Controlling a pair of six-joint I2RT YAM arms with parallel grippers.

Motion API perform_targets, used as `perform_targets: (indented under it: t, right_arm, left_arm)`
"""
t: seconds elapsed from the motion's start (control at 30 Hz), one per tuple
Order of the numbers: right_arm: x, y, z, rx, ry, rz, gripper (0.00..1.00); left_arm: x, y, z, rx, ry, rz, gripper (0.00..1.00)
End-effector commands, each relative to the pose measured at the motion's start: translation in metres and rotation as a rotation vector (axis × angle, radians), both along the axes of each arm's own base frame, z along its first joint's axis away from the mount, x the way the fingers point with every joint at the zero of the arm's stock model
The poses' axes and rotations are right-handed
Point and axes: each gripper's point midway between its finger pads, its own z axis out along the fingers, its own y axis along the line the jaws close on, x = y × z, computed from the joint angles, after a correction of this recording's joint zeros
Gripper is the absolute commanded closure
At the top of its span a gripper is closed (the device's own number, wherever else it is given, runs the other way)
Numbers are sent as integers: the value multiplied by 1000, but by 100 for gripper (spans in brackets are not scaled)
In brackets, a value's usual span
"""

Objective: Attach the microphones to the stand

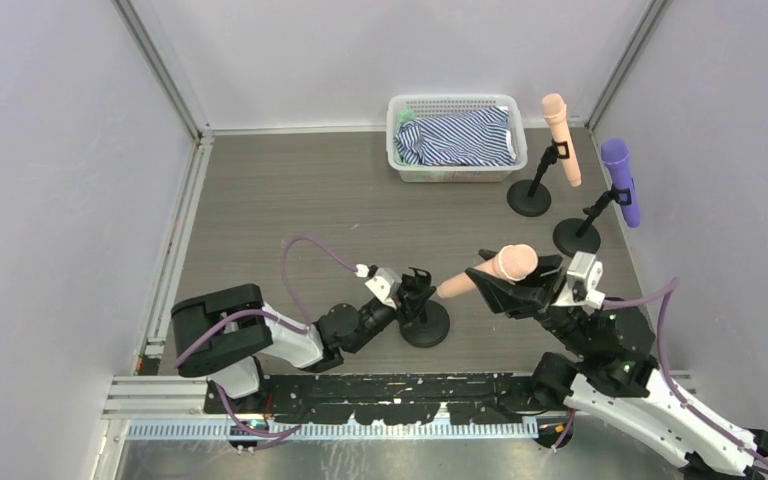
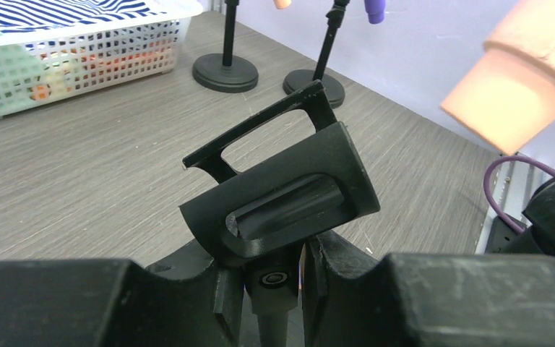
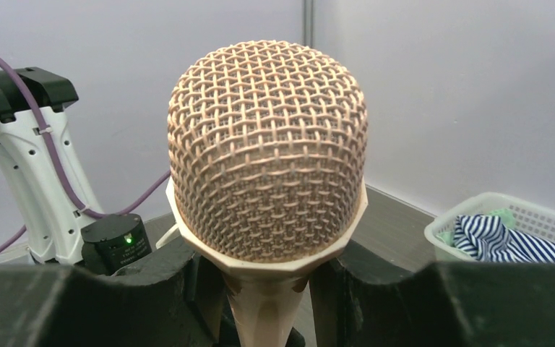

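From above, the left tool (image 1: pixel 415 290) is pressed together on the post of the near stand (image 1: pixel 426 326), just under its clip (image 1: pixel 419 277). To its right, the right tool (image 1: pixel 490 282) pinches a peach microphone (image 1: pixel 460 285), which lies tilted with its handle end pointing toward the left tool and close to the clip, though whether they touch cannot be told. Well beyond the right tool, a second peach microphone (image 1: pixel 560 135) and a purple microphone (image 1: pixel 622 180) each sit on a stand of their own. A basket (image 1: pixel 455 103) holding striped cloth (image 1: pixel 460 137) stands far ahead of both tools on the table (image 1: pixel 290 190).

In the left wrist view, the left tool (image 2: pixel 274 278) grips the post on both sides, the empty clip (image 2: pixel 289 195) tilted above its fingers (image 2: pixel 217 289). The peach microphone's handle end (image 2: pixel 527 79) hangs up and to the right, apart from the clip.

In the right wrist view, the right tool (image 3: pixel 267 289) clamps the peach microphone (image 3: pixel 267 152) just below its mesh head, which rises above the fingers (image 3: pixel 181 267). The basket (image 3: pixel 506 213) shows to the right.
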Motion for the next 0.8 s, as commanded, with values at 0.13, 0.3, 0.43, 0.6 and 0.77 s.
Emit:
perform_targets:
  t: [0.13,0.3,0.43,0.6,0.77]
  right_arm:
    - [-10,26,32,50,-121,113,99]
    - [-6,33,27,44,-118,117,99]
    - [2,34,16,13,-125,79,99]
    - [10,36,1,-11,-112,48,99]
    - [15,36,-6,-12,-104,29,99]
  left_arm:
    - [-17,-7,13,-62,1,-103,100]
    - [-21,-12,12,-54,-6,-134,100]
    - [-22,-13,10,-47,-8,-142,100]
    - [-25,-16,9,-40,-15,-166,100]
    - [-29,-19,9,-36,-24,-191,100]
